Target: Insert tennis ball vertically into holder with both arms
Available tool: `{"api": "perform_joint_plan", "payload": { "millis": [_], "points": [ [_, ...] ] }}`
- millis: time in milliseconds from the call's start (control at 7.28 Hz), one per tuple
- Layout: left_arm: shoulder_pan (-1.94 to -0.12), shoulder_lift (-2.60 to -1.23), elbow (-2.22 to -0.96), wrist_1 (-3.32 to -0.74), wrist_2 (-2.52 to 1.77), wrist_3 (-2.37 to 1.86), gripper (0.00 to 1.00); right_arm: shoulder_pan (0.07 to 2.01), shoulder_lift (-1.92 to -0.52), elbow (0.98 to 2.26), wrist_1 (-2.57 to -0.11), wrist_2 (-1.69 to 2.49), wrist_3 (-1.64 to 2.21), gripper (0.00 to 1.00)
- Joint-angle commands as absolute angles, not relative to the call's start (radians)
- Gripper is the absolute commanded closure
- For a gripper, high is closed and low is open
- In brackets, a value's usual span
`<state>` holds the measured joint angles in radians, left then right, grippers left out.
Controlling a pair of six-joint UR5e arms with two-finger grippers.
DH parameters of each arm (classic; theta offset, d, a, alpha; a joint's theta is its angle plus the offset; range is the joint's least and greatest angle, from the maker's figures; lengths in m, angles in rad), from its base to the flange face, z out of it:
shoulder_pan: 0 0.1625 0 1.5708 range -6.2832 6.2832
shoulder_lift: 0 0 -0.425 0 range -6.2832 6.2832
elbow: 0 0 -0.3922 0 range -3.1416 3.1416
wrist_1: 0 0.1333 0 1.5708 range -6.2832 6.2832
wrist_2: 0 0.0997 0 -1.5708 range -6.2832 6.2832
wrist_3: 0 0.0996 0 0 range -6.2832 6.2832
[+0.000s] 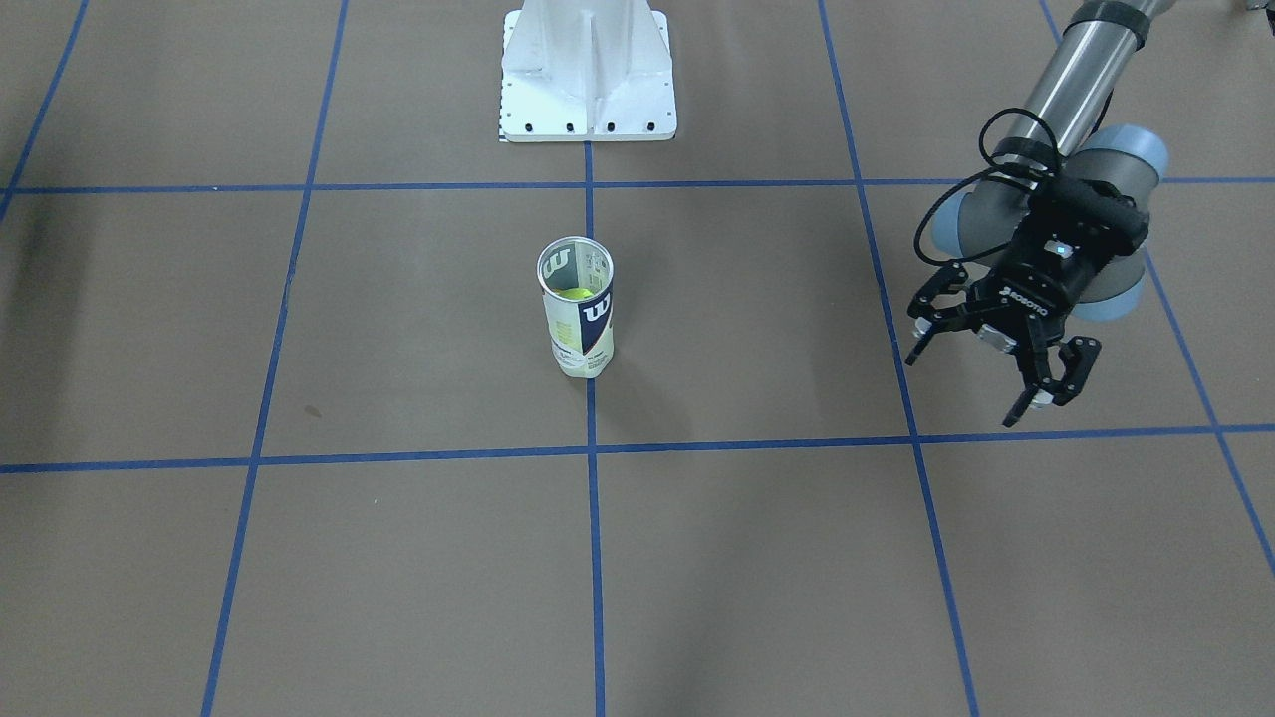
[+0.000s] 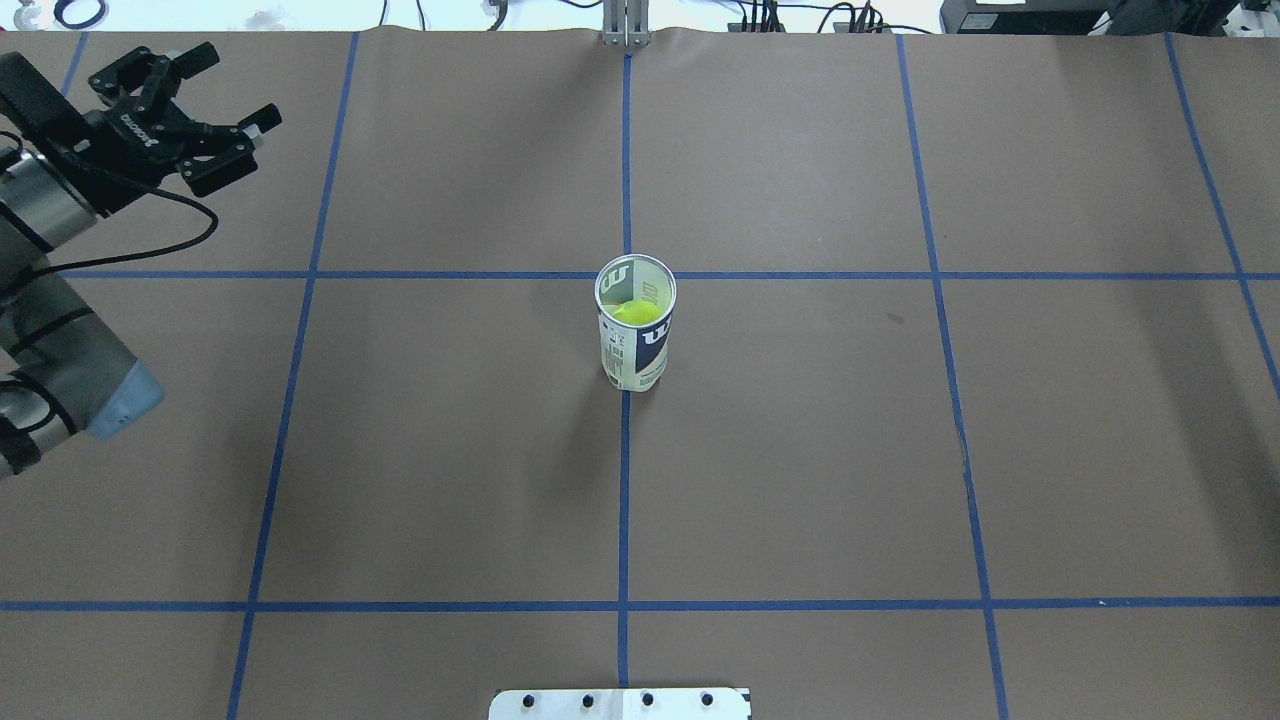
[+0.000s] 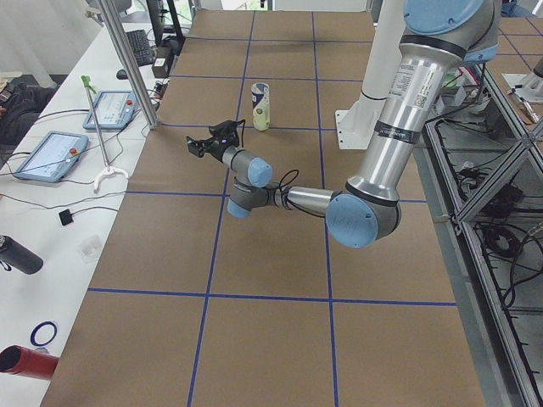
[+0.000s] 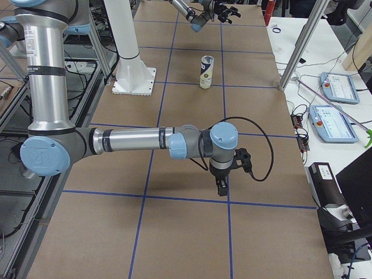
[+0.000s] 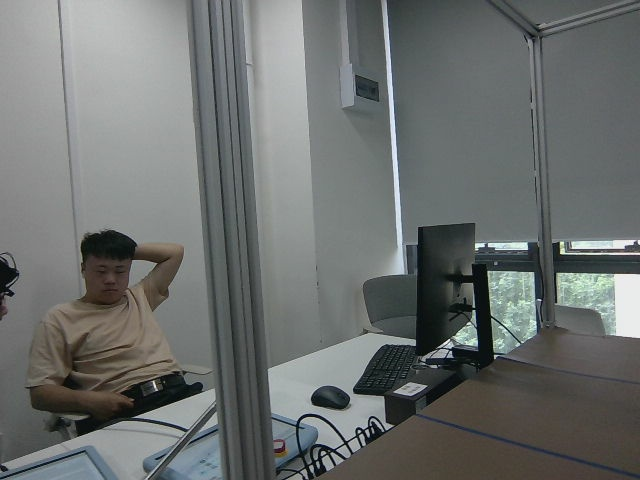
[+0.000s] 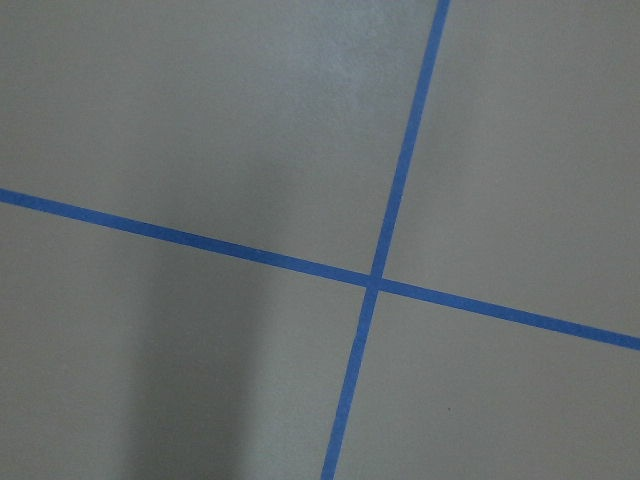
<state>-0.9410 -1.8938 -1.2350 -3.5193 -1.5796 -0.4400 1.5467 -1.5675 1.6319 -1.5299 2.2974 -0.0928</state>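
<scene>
Front-facing view: the tennis-ball can (image 1: pixel 579 324) stands upright on the table (image 1: pixel 757 558), a tennis ball (image 1: pixel 578 295) inside. The left gripper (image 1: pixel 971 383) hangs well apart from it, fingers spread wide, empty. The overhead view agrees. Exterior right view: the right gripper (image 4: pixel 223 186) points downward, and its fingers are spread wide.

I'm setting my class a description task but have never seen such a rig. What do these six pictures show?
This robot has a left arm and a right arm, plus a white base, at a brown table marked with blue tape. Four pictures come from fixed cameras: opposite the robot, overhead, and at each table end. Two come from wrist cameras: one sees only tape, the other a room with a seated person. In the middle the holder, a clear can, stands upright with a tennis ball inside. The left gripper is open and empty, off to one side. The right gripper hangs over bare table; it is open.
</scene>
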Motion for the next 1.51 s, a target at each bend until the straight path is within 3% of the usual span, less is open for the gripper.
{"api": "perform_joint_plan", "payload": {
  "millis": [0, 275, 550, 687, 824, 1099, 1374],
  "points": [
    [-1.105, -1.862, -1.23, -3.397, -1.808, -0.436, 0.03, 1.551, -1.588, 1.624, -1.525, 2.298, -0.095, 0.0],
    [-1.194, -1.839, -1.229, -3.238, -1.923, -0.433, 0.03, 1.551, -1.595, 1.626, -1.523, 2.298, -0.095, 0.0],
    [-1.259, -1.826, -1.23, -3.041, -2.017, -0.256, 0.11, 1.551, -1.594, 1.628, -1.523, 2.298, -0.094, 0.0],
    [-1.272, -1.825, -1.232, -2.925, -2.028, -0.182, 0.11, 1.551, -1.594, 1.629, -1.523, 2.298, -0.094, 0.0],
    [-1.29, -1.824, -1.23, -2.849, -2.023, -0.14, 0.04, 1.551, -1.594, 1.632, -1.523, 2.298, -0.094, 0.0],
    [-1.348, -1.824, -1.23, -2.646, -2.014, 0.098, 0.06, 1.551, -1.586, 1.631, -1.523, 2.298, -0.094, 0.0],
    [-1.428, -1.839, -1.233, -2.396, -2.016, 0.35, 0.01, 1.549, -1.585, 1.631, -1.523, 2.298, -0.092, 0.0]
  ]
}}
